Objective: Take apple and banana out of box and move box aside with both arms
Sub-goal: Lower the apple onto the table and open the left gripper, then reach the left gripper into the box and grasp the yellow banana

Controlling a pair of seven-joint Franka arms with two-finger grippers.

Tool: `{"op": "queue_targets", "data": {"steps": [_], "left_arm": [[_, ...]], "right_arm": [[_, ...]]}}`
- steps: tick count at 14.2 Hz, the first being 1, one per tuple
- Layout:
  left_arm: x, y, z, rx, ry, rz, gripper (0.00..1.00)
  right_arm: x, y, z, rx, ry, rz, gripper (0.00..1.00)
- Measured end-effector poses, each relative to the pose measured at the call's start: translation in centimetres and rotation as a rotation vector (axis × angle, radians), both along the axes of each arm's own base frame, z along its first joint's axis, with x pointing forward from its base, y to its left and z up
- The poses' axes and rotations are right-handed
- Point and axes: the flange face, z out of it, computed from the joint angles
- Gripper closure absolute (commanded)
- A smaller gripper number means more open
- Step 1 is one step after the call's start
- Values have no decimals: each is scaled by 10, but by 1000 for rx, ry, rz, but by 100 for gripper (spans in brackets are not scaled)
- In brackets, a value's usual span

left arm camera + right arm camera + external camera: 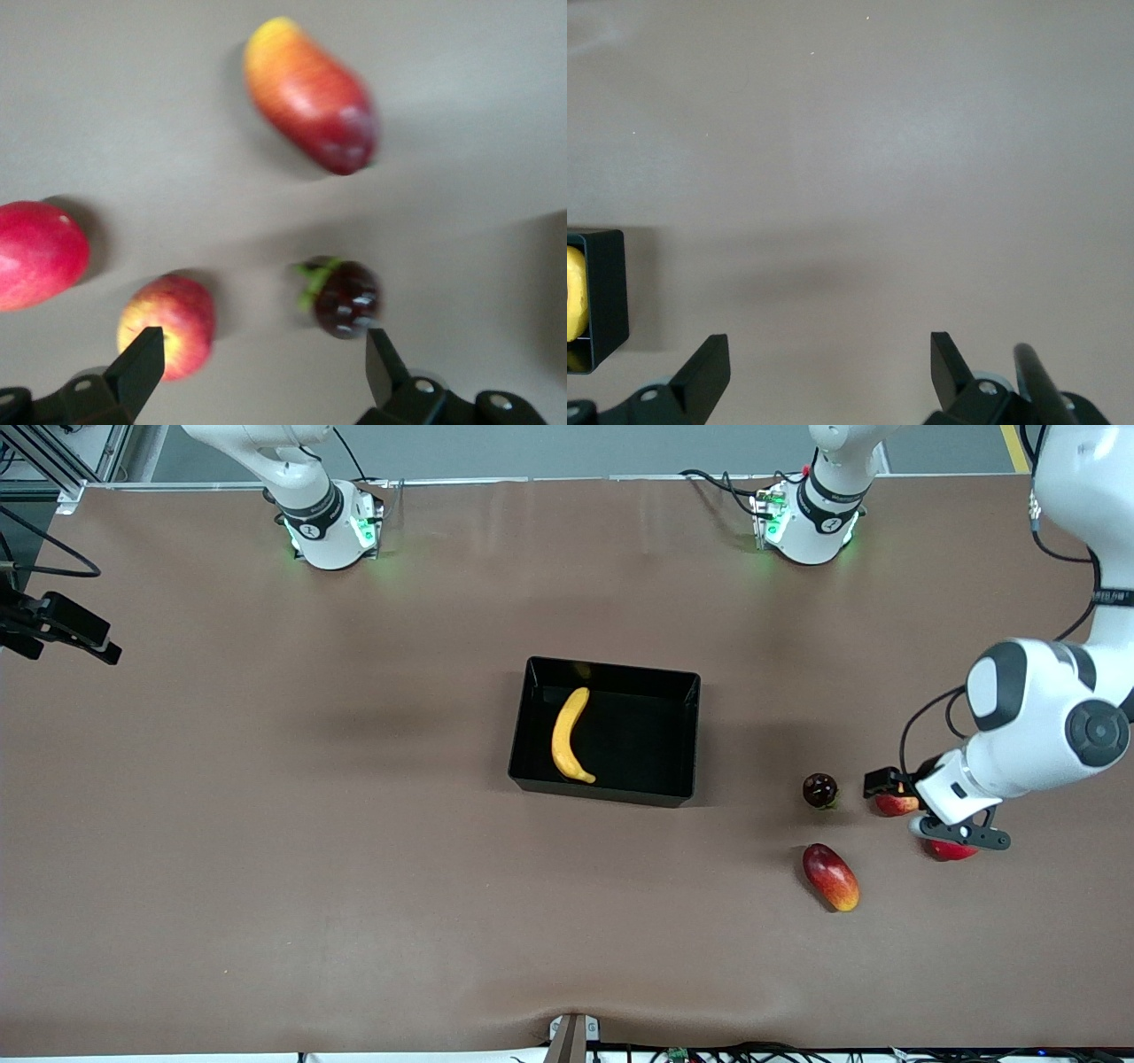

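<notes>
Front view shows the brown worktop (266,824) with the box (673,726) at its middle, a glossy black bin with low straight walls. It looks rigid and light but too wide for one hand, so I judge it best taken by the rims of its two short walls, one arm at each; the slick plastic could slip under a shallow pinch, and sliding it aside seems safer than lifting.

The banana (568,735) lies inside the box along the wall toward the right arm's end, its curve running from the wall farthest from the front camera to the nearest one. It is probably soft-skinned and bruises easily. A light grip across its middle, where it is thickest and balances, looks best, with care that the fingers clear the wall.

The apple (897,804) already sits on the worktop toward the left arm's end, out of the box, between a dark round fruit (820,790) and a plain red fruit (948,850), with an elongated red-and-yellow fruit (831,877) nearer the camera. It looks firm, smooth and apt to roll.

The left hand (261,354) moves quickly well above the apple, fingers spread wide and holding nothing. The right hand (828,354) waits over bare worktop beside the box, fingers likewise apart and empty.
</notes>
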Motion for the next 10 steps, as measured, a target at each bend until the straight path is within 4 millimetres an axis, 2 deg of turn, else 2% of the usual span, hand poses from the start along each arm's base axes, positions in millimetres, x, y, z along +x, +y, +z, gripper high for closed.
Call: {"op": "queue_targets", "data": {"steps": [2, 4, 7, 10], "left_arm": [[-10, -52, 34, -7, -13, 7, 0], [-22, -111, 51, -28, -11, 41, 0], [-49, -198, 60, -51, 6, 77, 0], [-79, -280, 57, -40, 18, 108, 0]], "right_arm": [[0, 0, 0, 0, 0, 0, 0], [0, 0, 0, 0, 0, 0, 0], [0, 0, 0, 0, 1, 0, 0], [0, 0, 0, 0, 1, 0, 0]]}}
